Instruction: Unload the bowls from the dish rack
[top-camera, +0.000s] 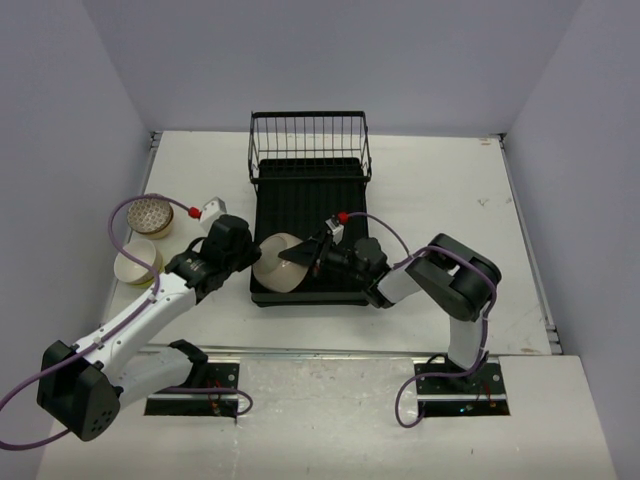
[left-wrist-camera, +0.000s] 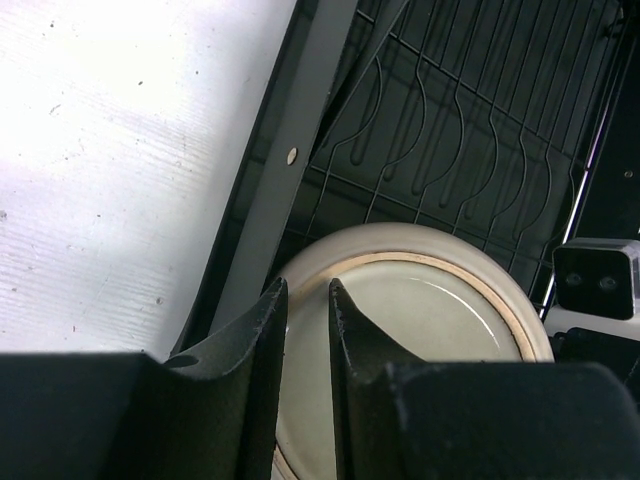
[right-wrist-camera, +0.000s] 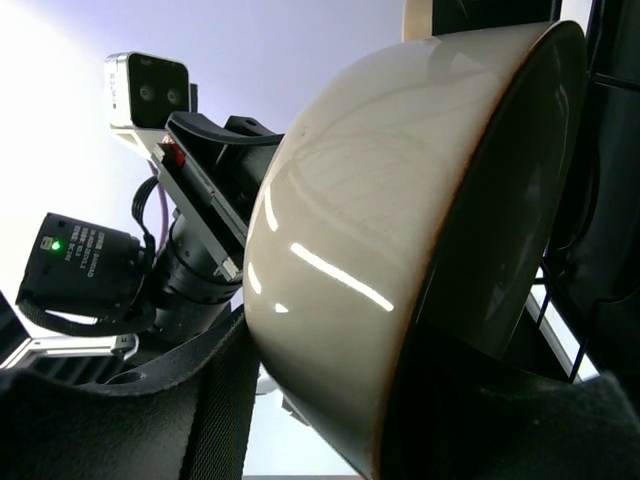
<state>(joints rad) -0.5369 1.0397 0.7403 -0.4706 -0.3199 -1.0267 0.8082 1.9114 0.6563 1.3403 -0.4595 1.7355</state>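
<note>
A cream bowl (top-camera: 277, 258) is held on its side over the near end of the black dish rack (top-camera: 305, 200). My right gripper (top-camera: 305, 260) is opening around its wall, one finger (right-wrist-camera: 190, 400) outside and the other inside the bowl (right-wrist-camera: 370, 200). My left gripper (top-camera: 256, 262) meets the bowl from the left. In the left wrist view its fingers (left-wrist-camera: 270, 330) stand narrowly apart astride the foot ring on the bowl's (left-wrist-camera: 430, 310) underside, shut on it. A net-patterned bowl (top-camera: 150, 213) and a pale bowl (top-camera: 136, 266) sit on the table to the left.
The rack's wire basket (top-camera: 310, 140) stands at its far end. The rack's gridded floor and wire prongs (left-wrist-camera: 450, 130) lie just beyond the bowl. The rack's grey side rim (left-wrist-camera: 290, 160) runs beside the white table (left-wrist-camera: 120, 150). Walls enclose the table on three sides.
</note>
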